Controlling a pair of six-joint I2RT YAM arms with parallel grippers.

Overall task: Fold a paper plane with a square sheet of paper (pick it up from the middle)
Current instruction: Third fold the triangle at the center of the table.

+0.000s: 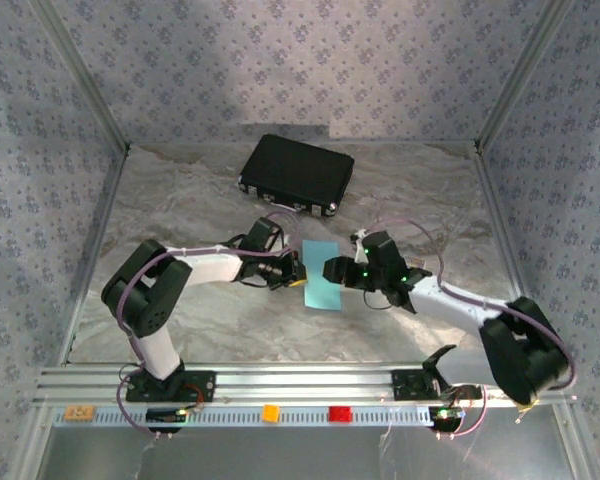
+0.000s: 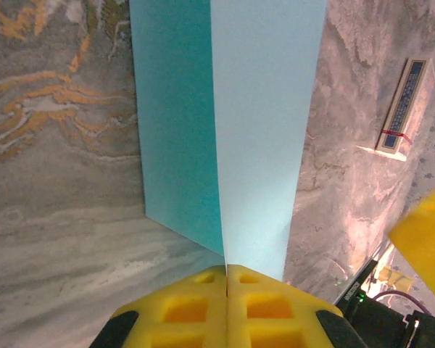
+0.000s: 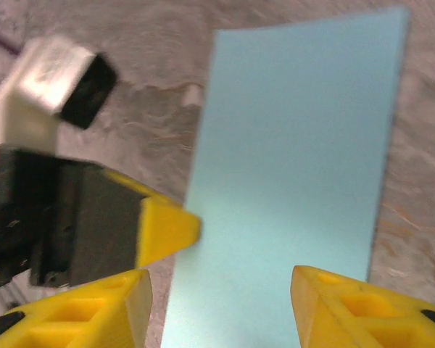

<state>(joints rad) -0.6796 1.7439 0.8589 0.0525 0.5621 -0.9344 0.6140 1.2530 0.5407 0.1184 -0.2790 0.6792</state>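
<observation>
Obstacles: black rectangular case [image 1: 297, 174], upper centre; light blue paper sheet [image 1: 322, 275], frame centre. Free: marbled grey bench [image 1: 170, 200], left and right sides.

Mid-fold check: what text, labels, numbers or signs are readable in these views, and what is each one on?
Nothing reads clearly.
Marked strip along the near edge: fine scale ticks, no legible numbers.
Orange tag at its left end: marks too small to read.
Narrow label in the left wrist view: dark print and a red band, too blurred to read.
Sheet of paper and black case: no writing visible.
</observation>
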